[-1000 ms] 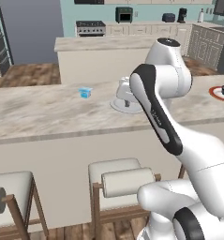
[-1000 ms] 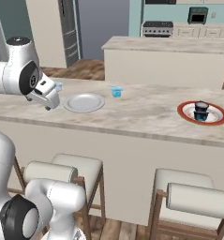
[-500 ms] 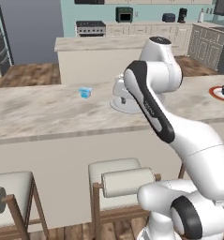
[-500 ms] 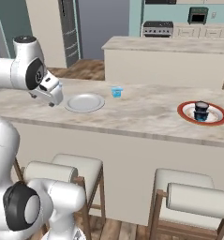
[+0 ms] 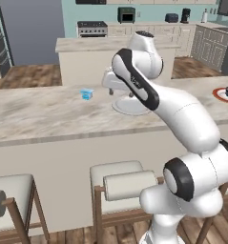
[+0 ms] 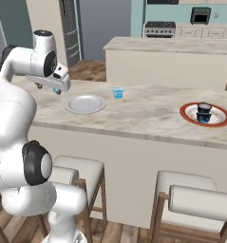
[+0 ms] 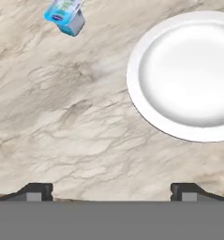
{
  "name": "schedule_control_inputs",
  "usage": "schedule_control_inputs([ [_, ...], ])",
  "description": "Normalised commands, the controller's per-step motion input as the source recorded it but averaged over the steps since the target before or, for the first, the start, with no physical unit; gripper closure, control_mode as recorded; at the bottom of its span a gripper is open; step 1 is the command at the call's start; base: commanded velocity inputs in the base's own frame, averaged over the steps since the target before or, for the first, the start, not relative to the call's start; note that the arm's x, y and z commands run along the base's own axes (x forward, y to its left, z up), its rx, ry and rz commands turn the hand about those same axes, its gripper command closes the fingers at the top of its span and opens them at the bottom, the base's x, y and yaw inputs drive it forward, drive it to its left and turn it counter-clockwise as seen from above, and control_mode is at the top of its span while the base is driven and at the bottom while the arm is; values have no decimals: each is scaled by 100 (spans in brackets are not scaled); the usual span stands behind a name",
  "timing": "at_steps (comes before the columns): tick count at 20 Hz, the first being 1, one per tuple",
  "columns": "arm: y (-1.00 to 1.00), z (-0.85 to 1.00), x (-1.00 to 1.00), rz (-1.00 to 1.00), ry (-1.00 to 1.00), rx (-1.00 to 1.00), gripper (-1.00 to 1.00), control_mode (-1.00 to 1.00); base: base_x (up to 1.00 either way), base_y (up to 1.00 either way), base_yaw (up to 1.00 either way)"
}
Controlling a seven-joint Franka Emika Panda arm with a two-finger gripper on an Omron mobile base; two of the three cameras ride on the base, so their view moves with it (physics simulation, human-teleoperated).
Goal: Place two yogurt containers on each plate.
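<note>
My gripper [image 7: 111,190] is spread wide with nothing between the tips, one dark tip at the lower left and one at the lower right of the hand view, over bare marble counter [image 7: 76,122]. In the right base view the gripper [image 6: 52,84] hangs above the counter [image 6: 148,114] at the left of the frame, just left of the grey plate [image 6: 85,103].

In the hand view the grey plate [image 7: 190,75] fills the upper right, nothing on it. A light blue yogurt cup [image 7: 65,16] sits at the top left of that view, standing upright I think (hard to be sure), well apart from the plate.

Left base view: the blue cup [image 5: 87,94] is left of centre on the counter [image 5: 44,114], and the grey plate [image 5: 129,107] sits at centre, partly behind my arm. In the right base view a blue cup [image 6: 118,92] stands just right of the grey plate, close to it but not touching.

The red-rimmed plate [image 6: 204,114] is at the right of the right base view with a dark yogurt cup [image 6: 203,112] on it (could be two stacked or side by side, too small to tell). In the left base view that plate [image 5: 226,94] is cut by the right edge of the frame.
</note>
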Motion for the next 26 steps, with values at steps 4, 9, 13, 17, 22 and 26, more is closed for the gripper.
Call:
schedule_control_inputs([
  [4,75,7,76,11,0,-8,-100,-100,0,0,0],
  [9,55,-11,71,9,0,-18,-100,-100,0,0,0],
  [13,40,-10,63,1,0,-20,-100,-100,0,0,0],
  [17,13,-16,58,0,5,-10,-100,-100,0,0,0],
  [22,14,-22,47,-2,3,-2,-100,-100,0,0,0],
  [26,2,-15,50,-20,2,0,-100,-100,0,0,0],
])
